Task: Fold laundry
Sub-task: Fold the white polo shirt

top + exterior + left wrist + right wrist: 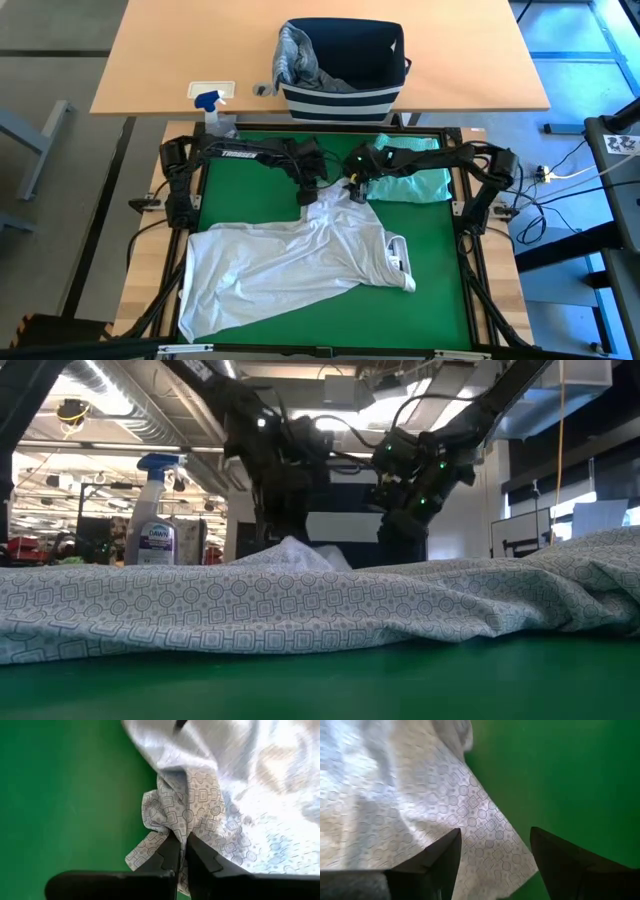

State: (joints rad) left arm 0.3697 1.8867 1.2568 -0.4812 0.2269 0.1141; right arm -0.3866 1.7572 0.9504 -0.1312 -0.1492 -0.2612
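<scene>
Left gripper (pixel 181 851): dark two-finger claw, fingers pinched together on a bunched fold at the far edge of the white t-shirt (pixel 300 260), near the middle of the green table mat (pixel 440 300). Right gripper (pixel 492 857): dark two-finger claw, fingers standing apart, nothing between them, hovering just above the same far edge of the shirt, close beside the left claw. White t-shirt: soft thin fabric printed all over with small grey squares and circles, crumpled and spread flat across the near half of the mat, collar toward the right side; in the low view its cloth (pixel 300 600) rises to a small peak under the claws. Mint-teal garment (pixel 410 183): soft cloth lying as a flattened heap at the far right of the mat, beside the right arm, apart from the shirt. Grey-blue garment (pixel 295 55): draped over the rim of the navy-and-white striped fabric basket (pixel 345 95) on the wooden table beyond the mat. Blue-topped spray bottle (pixel 158 510): stands at the far left.
</scene>
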